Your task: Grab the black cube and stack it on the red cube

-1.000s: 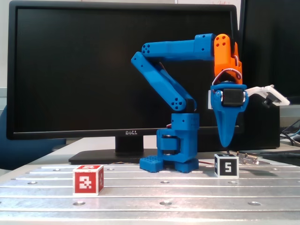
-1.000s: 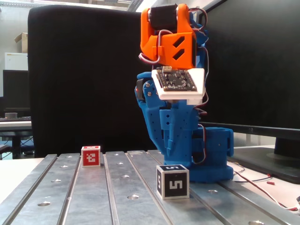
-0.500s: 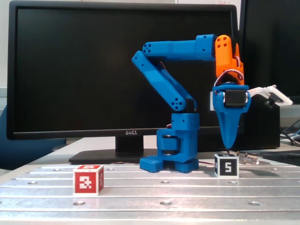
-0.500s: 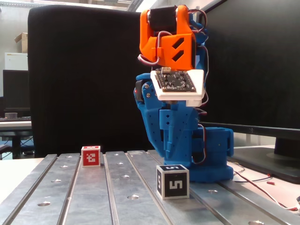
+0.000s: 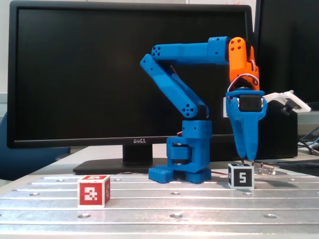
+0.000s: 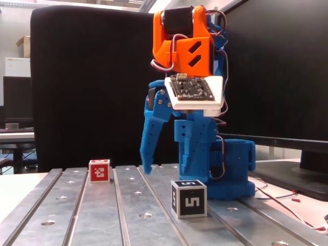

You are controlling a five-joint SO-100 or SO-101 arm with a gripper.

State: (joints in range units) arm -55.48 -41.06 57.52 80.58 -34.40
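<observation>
I see the black cube (image 5: 241,176), numeral 5 facing me, upright at 3 o'clock of the red cube (image 5: 93,190), well apart.

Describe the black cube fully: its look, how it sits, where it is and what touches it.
The black cube is small, with white-edged faces; the faces towards both fixed views show a black square bearing a white numeral 5. It looks like rigid plastic or card, though that is hard to tell. It sits flat and upright on the ribbed metal table, in front of the arm's blue base. The open gripper hangs close to it, not touching. Only the table touches it. The red cube stands well apart.
</observation>
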